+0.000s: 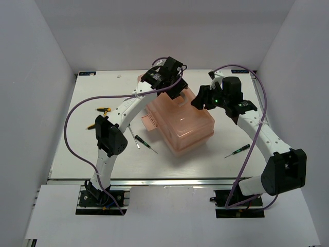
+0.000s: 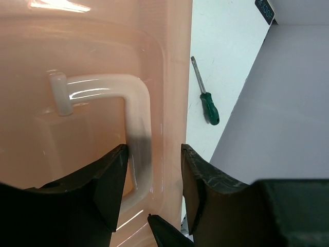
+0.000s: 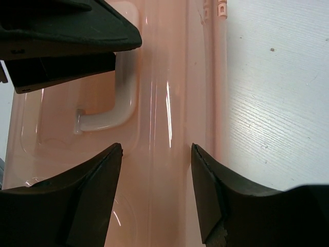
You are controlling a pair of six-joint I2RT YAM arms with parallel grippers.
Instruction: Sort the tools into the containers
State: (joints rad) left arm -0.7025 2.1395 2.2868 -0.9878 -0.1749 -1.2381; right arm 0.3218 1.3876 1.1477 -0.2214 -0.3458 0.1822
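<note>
The salmon-pink toolbox (image 1: 181, 122) stands closed mid-table. My left gripper (image 1: 174, 88) hangs over its far part, jaws open on either side of one arm of the pale lid handle (image 2: 138, 110); it is (image 2: 152, 175) in the left wrist view. My right gripper (image 1: 201, 101) is open and empty just above the lid (image 3: 164, 128), next to the handle (image 3: 121, 98); it is (image 3: 157, 180) in its own view. Green-handled screwdrivers lie on the table at the front right (image 1: 240, 150) and beside the box (image 2: 208, 105). Two yellow-handled ones (image 1: 105, 110) lie at the left.
The second yellow screwdriver (image 1: 92, 126) is partly hidden by the left arm's elbow (image 1: 110, 136). A thin metal shaft (image 1: 135, 138) lies next to that elbow. The left gripper's body (image 3: 61, 31) is close beside the right gripper. White walls enclose the table (image 1: 77, 154).
</note>
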